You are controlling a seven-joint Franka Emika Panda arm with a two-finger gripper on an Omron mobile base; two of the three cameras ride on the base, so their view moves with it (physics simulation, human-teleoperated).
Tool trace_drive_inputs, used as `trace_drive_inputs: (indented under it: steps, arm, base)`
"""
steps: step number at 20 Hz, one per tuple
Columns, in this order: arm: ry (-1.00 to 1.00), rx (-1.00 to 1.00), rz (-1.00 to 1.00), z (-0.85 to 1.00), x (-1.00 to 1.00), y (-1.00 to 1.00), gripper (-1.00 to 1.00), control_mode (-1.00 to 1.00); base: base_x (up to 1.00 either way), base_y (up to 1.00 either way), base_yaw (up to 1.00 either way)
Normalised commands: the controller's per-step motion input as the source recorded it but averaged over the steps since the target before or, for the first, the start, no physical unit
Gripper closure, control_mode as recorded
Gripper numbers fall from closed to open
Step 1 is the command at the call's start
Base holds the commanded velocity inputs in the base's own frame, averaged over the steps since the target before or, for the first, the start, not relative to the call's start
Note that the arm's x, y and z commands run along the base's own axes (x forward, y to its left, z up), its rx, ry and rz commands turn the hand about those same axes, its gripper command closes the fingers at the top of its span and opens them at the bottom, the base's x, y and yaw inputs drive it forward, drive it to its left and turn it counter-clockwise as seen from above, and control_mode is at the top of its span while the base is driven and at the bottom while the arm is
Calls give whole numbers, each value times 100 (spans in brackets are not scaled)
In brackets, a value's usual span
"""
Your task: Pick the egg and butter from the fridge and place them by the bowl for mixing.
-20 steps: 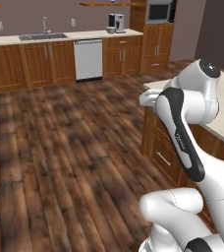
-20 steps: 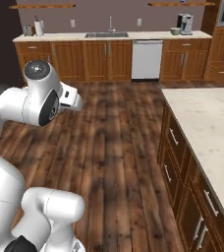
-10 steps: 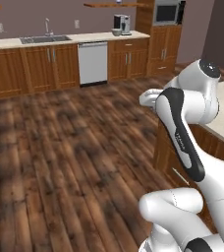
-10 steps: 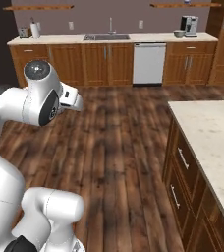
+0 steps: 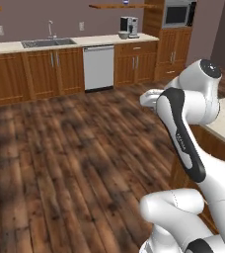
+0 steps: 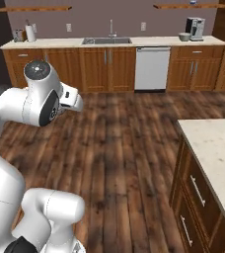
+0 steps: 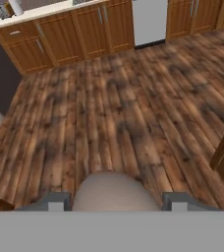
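Now egg sits between claw fingertips, pinched; bowl far off on counter.

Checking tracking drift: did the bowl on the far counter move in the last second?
No. The bowl still sits just left of the coffee machine; the whole view shifted together, so the camera moved, not the bowl.

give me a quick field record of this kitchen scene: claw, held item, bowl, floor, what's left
claw: closed around the held item, over the floor
held: round brownish-grey egg between the two fingertips
bowl: pale grey-green bowl on the far counter beside the coffee machine
floor: dark wood planks
left: egg not yet by the bowl
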Motion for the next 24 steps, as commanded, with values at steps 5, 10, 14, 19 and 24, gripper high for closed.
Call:
trace_drive_inputs:
  steps: [5, 10, 14, 19, 24]
  arm:
    - [0, 0, 0, 0, 0, 0, 100, 100]
    - [0, 0, 0, 0, 0, 0, 100, 100]
    - [0, 0, 0, 0, 0, 0, 100, 100]
    - [0, 0, 0, 0, 0, 0, 100, 100]
    - [0, 0, 0, 0, 0, 0, 100, 100]
  base:
    - [84, 3, -3]
    - [83, 0, -7]
    - [79, 0, -11]
    - [77, 0, -15]
    - [77, 0, -18]
